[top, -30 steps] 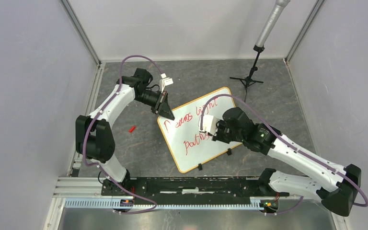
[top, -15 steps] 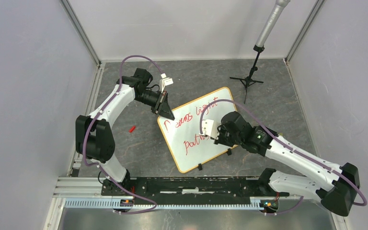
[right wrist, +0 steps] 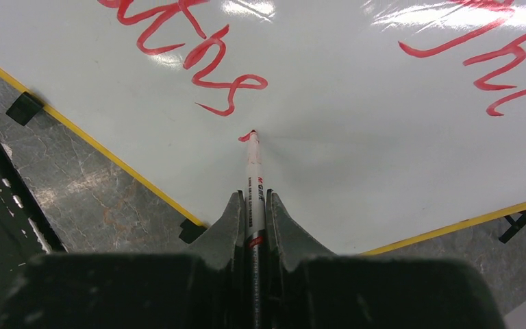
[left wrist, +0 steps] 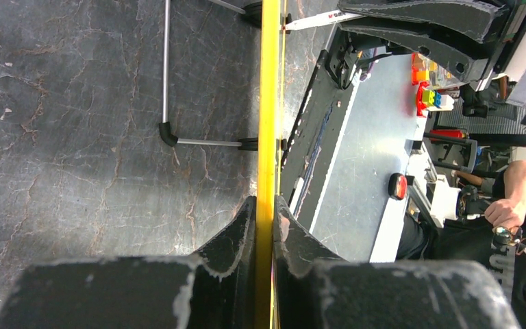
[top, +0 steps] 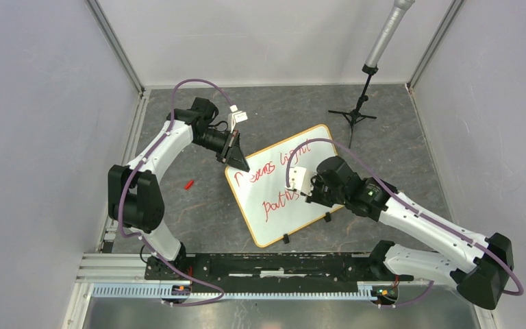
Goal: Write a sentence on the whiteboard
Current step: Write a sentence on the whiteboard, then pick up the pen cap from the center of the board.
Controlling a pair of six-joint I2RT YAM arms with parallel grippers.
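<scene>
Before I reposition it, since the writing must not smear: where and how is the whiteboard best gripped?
By the thin yellow rim at a corner of the whiteboard, coming edge-on from outside. It is a flat thin sheet, so jaws close across its thickness, as the left gripper does, clear of the red sentence.

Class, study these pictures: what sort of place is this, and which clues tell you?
Probably a robotics lab test cell: two robot arms bolted to a metal rail, plain white walls enclosing the tabletop, and a person just beyond it.
</scene>
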